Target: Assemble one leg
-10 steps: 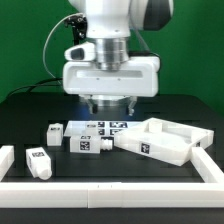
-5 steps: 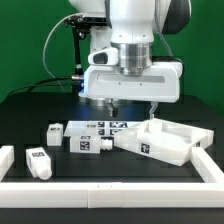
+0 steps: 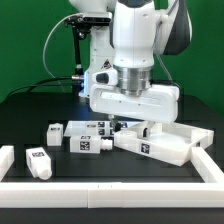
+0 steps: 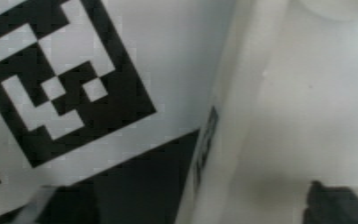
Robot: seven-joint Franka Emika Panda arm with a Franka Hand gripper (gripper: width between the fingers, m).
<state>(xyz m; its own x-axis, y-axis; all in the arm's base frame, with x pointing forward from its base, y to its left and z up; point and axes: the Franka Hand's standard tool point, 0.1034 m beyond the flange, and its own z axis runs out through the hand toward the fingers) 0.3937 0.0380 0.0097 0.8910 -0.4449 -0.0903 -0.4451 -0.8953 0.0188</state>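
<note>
The fingers (image 3: 116, 121) are hanging low under the arm's broad white wrist housing (image 3: 135, 100), just above the black counter (image 3: 30, 108) near its middle. Only a dark stub is showing, but they are still spread wide and are closing; nothing is visibly being carried. The wrist view is showing one large black-and-white tag (image 4: 60, 90) with a white wall (image 4: 282, 120) close beside it; the wall is the large white panel's.

The nearest leg (image 3: 88, 143), a small white plastic oblong block with a square tag facing the front edge, is lying near the fingers, toward the front edge and the exterior view's left. Its long axis is seemingly running along the front edge. In my judgement, reaching it is calling for a short shift that way, with the fingers closing across that axis.

The thin flat white marker board (image 3: 100, 127) is lying just behind it. The large flat white panel (image 3: 185, 135) with recesses is sitting with its left wall between the fingers, and is the part they are closing on. A second leg (image 3: 53, 133) and a third leg (image 3: 38, 160) are sitting farther toward the exterior view's left. A raised white rail (image 3: 110, 190) is bordering the front edge.
</note>
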